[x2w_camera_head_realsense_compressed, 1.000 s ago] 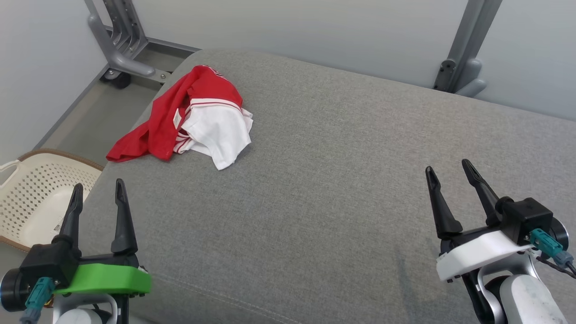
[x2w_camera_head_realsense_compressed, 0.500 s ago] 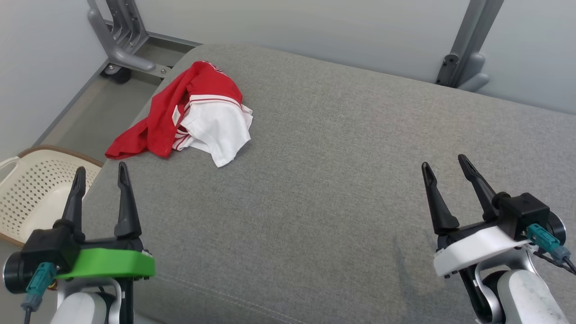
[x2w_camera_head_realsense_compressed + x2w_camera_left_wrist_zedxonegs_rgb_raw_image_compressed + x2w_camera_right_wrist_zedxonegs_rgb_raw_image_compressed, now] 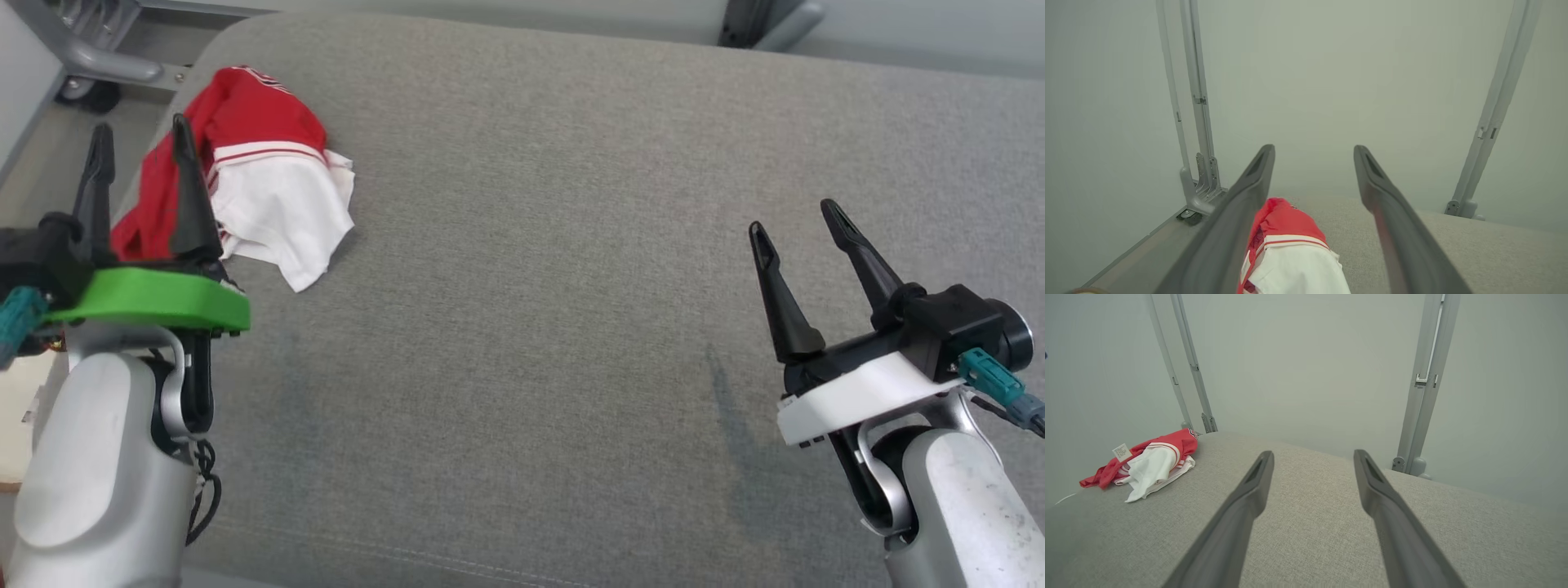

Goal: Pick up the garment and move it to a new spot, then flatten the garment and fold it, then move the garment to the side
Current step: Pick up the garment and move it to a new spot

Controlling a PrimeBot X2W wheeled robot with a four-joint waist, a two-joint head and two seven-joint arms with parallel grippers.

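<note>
While at cushion's far-left edge, garment.

I'm looking along the right gripper, its fingers standing spread apart over the grey cushion. The red and white garment is lying crumpled at the cushion's far left edge, well apart from the fingers, with a small label showing.

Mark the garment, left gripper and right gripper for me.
garment [image 3: 273, 192]: head view, on its white panel.
left gripper [image 3: 140, 124]: head view, midway between its open fingertips.
right gripper [image 3: 793, 216]: head view, midway between its open fingertips.
</note>
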